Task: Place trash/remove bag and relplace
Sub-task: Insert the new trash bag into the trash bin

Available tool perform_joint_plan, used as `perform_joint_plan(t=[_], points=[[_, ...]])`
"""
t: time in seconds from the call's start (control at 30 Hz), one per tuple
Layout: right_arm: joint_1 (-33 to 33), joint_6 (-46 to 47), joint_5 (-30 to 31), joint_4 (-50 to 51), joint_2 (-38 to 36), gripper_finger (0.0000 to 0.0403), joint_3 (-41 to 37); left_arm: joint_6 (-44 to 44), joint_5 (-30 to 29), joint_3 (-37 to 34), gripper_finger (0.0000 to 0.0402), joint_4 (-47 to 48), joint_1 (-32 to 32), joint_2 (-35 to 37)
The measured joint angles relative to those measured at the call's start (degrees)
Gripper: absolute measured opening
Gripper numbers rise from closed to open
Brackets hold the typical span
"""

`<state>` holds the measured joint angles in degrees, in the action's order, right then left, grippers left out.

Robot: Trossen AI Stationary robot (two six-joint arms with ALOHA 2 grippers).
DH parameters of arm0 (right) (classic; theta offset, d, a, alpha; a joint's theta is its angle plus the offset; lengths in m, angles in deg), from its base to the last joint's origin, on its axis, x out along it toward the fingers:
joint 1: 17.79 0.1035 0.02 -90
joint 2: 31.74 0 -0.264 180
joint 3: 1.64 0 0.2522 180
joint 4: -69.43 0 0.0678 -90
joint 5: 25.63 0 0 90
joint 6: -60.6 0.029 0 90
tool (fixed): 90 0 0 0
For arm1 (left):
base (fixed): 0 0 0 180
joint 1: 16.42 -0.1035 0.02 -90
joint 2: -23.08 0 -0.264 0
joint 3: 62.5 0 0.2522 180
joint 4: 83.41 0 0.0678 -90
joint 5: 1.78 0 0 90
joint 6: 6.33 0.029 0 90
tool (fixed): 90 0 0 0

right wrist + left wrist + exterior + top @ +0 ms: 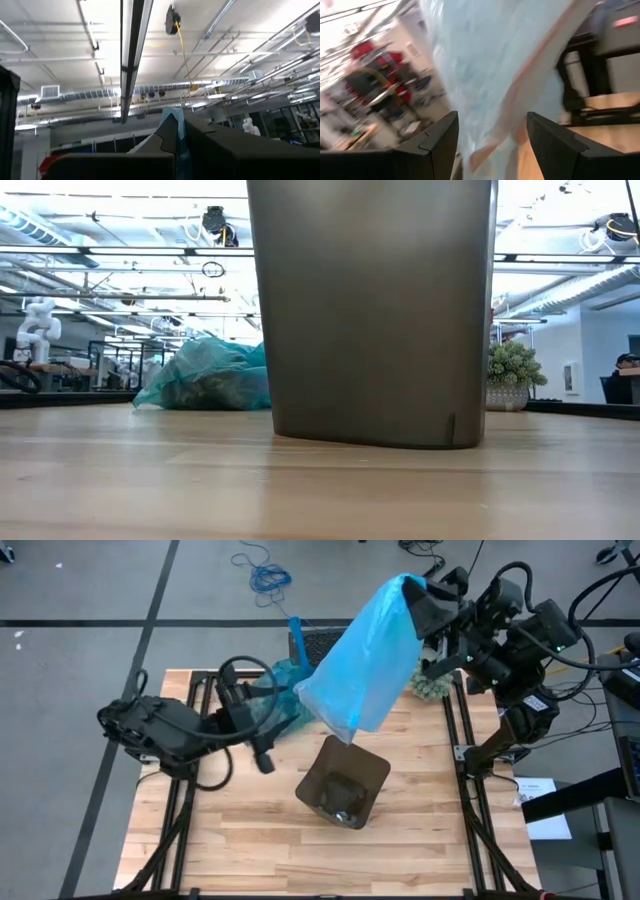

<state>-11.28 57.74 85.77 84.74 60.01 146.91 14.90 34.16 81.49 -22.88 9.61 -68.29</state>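
Observation:
A light blue plastic bag (365, 655) hangs in the air over the table's far half, with my right gripper (425, 605) shut on its top. The bag's lower end (345, 725) is just above the open dark bin (343, 785), which stands upright on the table. My left gripper (265, 745) is open and level, left of the bag. In the left wrist view the bag (490, 75) fills the space ahead of the open fingers (442, 137). A full teal bag (285, 695) lies at the far edge. The trash is hidden. My right gripper pinches the blue bag's top edge (172, 122) between its two shut fingers, which slant upward. The bag hangs slack below the hold, slanting toward the bin, clear of the table.
A grey-green potted plant sits at the far right corner, beside my right arm. The teal bag (205, 375) rests on the wood behind the bin (370, 310). Bare tabletop (230, 840) lies near the front edge, left of the bin.

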Motion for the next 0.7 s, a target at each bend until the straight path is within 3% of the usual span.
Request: perform_joint_plan(t=[0.7], points=[[-2.4, -0.6, -0.4, -4.2, 1.0, 0.0000, 0.0, -1.4, -3.9, 0.0, 0.0228, -4.7, -6.3, -7.9]])
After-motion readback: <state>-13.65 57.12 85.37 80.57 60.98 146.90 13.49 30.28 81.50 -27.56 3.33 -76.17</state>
